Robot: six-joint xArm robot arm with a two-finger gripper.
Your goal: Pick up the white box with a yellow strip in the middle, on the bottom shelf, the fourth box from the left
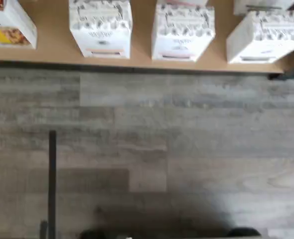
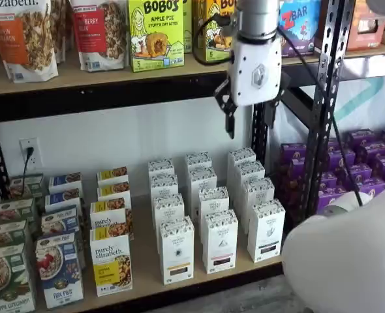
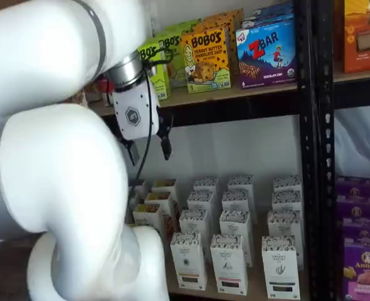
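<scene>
I am at the approach step: nothing is grasped yet. My hand (image 2: 251, 116) hangs high in front of the rack, about level with the upper board and well above the bottom shelf (image 2: 199, 279). Its two black fingers (image 3: 166, 141) stand apart with a plain gap between them in both shelf views, and nothing is held.

The white box (image 2: 177, 251) stands upright at the front edge of the bottom shelf. It is just beside the "purely elizabeth" box (image 2: 111, 264) on one side and another white carton (image 2: 220, 241) on the other, with more white cartons in file behind it.

It is a tall, narrow carton with a dark-speckled band round the top, a small round logo and a strip low on the front. The strip reads yellow-orange in the wrist view (image 1: 101, 30) and duller in the shelf views.

Next, I judge, I must come down and forward and line my fingers over this box alone (its neighbours stand close, so the gaps are tight).
</scene>
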